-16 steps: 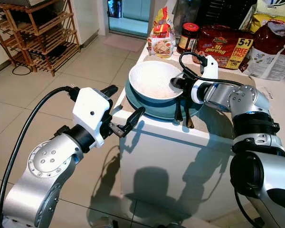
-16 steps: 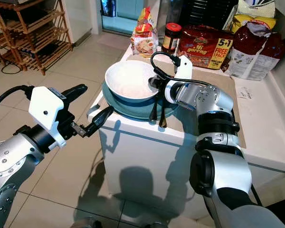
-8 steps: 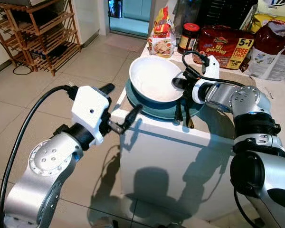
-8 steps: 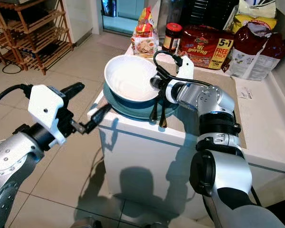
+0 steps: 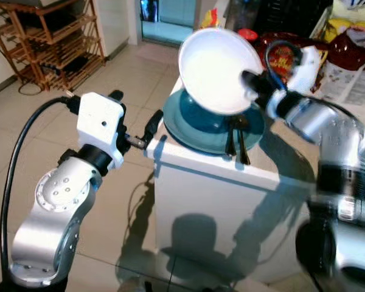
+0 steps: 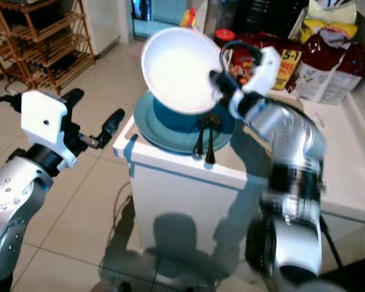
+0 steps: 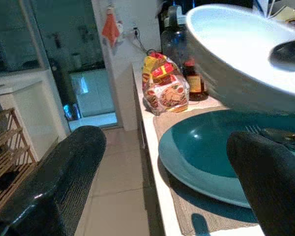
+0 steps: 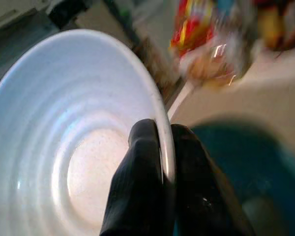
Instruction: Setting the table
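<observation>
My right gripper (image 5: pixel 250 84) is shut on the rim of a white bowl (image 5: pixel 218 72) and holds it tilted in the air above a teal plate (image 5: pixel 201 125). The plate lies on a brown mat at the near corner of the white counter (image 5: pixel 213 173). A dark fork and spoon (image 5: pixel 236 139) rest on the plate's right side. In the right wrist view the fingers (image 8: pixel 145 162) pinch the bowl's (image 8: pixel 73 142) rim. My left gripper (image 5: pixel 137 125) hangs open beside the counter's left edge, level with the plate (image 7: pixel 211 157).
Food packets (image 6: pixel 319 58), a jar and a noodle bag (image 7: pixel 162 88) crowd the back of the counter. A wooden rack (image 5: pixel 52 39) stands at the far left on the tiled floor (image 5: pixel 109 201). A doorway lies behind the counter.
The right gripper has lifted the white bowl off the teal plate and tilted it up. The left arm has drawn back a little to the left.
</observation>
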You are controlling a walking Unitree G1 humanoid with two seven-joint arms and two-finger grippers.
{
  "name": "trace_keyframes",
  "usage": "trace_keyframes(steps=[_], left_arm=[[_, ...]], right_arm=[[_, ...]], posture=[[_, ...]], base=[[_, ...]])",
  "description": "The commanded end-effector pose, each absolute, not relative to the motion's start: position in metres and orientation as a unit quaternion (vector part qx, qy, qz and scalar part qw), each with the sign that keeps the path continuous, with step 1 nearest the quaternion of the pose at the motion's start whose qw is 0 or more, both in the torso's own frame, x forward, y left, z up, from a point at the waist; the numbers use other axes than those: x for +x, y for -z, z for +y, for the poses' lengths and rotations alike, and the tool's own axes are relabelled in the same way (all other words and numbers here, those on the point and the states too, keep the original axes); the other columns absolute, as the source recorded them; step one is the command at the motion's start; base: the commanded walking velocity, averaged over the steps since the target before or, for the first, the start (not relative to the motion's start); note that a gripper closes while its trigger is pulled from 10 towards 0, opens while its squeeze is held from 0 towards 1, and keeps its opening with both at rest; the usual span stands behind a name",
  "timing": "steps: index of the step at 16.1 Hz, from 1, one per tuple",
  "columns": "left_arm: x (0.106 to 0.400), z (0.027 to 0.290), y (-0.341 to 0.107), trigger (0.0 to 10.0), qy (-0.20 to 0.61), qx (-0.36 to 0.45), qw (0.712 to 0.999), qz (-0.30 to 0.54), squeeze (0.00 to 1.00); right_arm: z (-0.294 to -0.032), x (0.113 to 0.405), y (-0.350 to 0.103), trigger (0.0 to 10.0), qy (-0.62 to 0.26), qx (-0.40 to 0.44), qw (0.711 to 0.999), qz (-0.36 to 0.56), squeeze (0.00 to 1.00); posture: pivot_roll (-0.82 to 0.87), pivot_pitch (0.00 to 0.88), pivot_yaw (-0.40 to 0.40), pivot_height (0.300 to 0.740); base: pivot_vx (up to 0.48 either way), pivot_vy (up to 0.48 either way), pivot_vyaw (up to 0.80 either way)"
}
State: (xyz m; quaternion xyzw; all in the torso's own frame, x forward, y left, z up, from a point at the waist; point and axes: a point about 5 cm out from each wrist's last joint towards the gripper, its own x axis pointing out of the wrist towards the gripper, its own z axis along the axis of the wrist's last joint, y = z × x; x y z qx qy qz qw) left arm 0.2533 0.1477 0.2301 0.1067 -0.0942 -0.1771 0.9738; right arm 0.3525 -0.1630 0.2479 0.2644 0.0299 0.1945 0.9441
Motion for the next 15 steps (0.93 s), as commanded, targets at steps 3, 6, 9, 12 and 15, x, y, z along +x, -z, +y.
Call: trace_keyframes(steps=[3,6,9,12,15], left_arm=[[0.259,0.138,-0.225,10.0,0.185,0.109,0.973,-0.085,0.0],[0.264,0.133,-0.223,10.0,0.187,0.125,0.971,-0.082,0.0],[0.266,0.141,-0.22,10.0,0.154,0.141,0.974,-0.083,0.0],[0.267,0.148,-0.214,10.0,0.131,0.154,0.977,-0.073,0.0],[0.269,0.149,-0.213,10.0,0.125,0.16,0.976,-0.072,0.0]], right_arm=[[-0.156,0.322,-0.281,10.0,-0.213,0.207,0.951,-0.092,0.0],[-0.151,0.306,-0.266,10.0,-0.21,0.222,0.947,-0.098,0.0],[-0.144,0.294,-0.242,10.0,-0.196,0.187,0.96,-0.066,0.0],[-0.141,0.29,-0.233,10.0,-0.196,0.17,0.964,-0.059,0.0],[-0.146,0.291,-0.226,10.0,-0.168,0.135,0.975,-0.054,0.0]], posture=[[0.02,0.038,-0.045,0.74],[0.02,0.043,-0.034,0.74],[0.02,0.05,-0.038,0.74],[0.02,0.049,-0.039,0.74],[0.02,0.049,-0.04,0.74]], base=[[-0.411,0.0,0.0],[-0.116,0.0,0.0],[0.0,-0.085,0.0],[0.0,-0.48,0.0],[0.0,-0.48,0.0]])
